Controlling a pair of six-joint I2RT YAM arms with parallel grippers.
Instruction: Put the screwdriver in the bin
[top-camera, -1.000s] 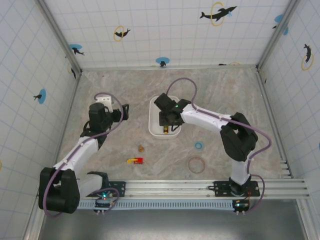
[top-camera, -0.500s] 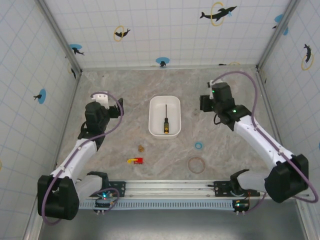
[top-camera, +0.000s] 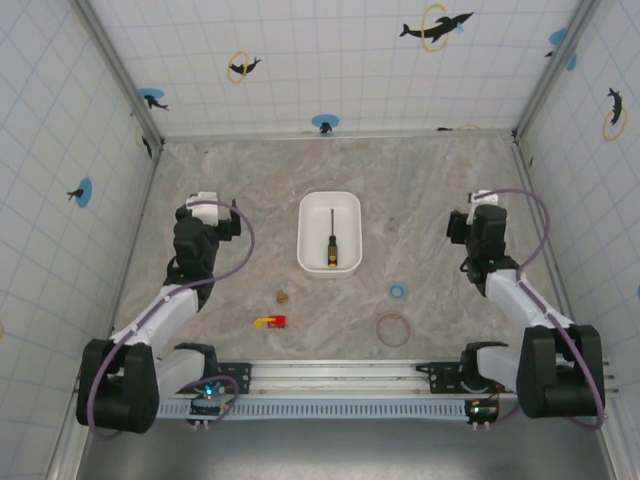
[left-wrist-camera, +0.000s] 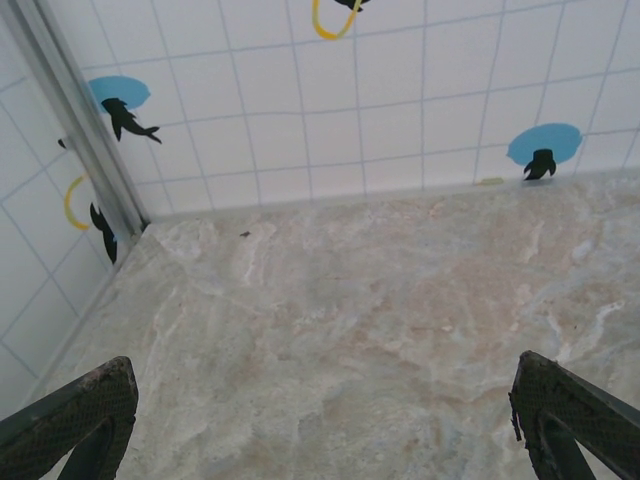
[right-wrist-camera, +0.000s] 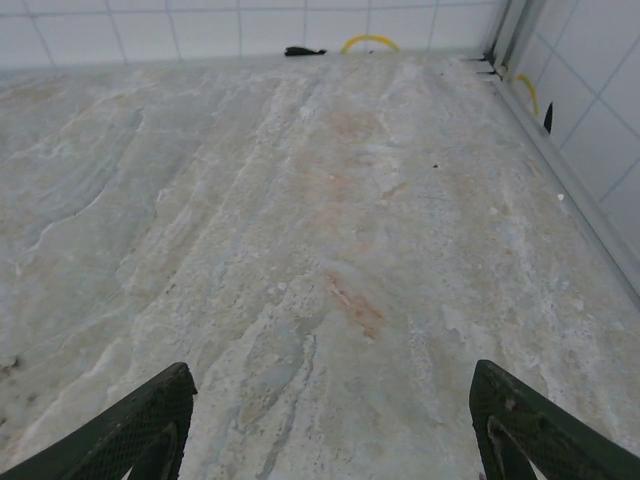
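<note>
White plastic of the bin (top-camera: 303, 236) now lies uncovered at the middle of the counter (top-camera: 430, 175). The screwdriver (top-camera: 331, 238) lies flat inside it, shaft toward the far edge and yellow handle toward the near edge. A second ago the right arm was stretched over the bin with its end effector down over the screwdriver. Half a second ago it had lifted away toward the far right corner, leaving the screwdriver behind. Now it is folded back beside the right edge of the counter. The left arm has also drawn in a little toward the left edge. The screwdriver has not shifted over the last half second, so it looks to be lying free, and I judge the task done, with both arms going to rest.

The right end effector (top-camera: 480, 200) is released: in its wrist view (right-wrist-camera: 330, 370) the fingers (right-wrist-camera: 150, 420) stand wide apart, with bare counter between them and nothing held. The left end effector (top-camera: 205, 205) is released too, spread even wider over bare counter in its own wrist view (left-wrist-camera: 322, 365). The screwdriver lies roughly between the two and well apart from both, with the right one off toward the right edge and the left one toward the left edge. Both face the far wall rather than the bin
</note>
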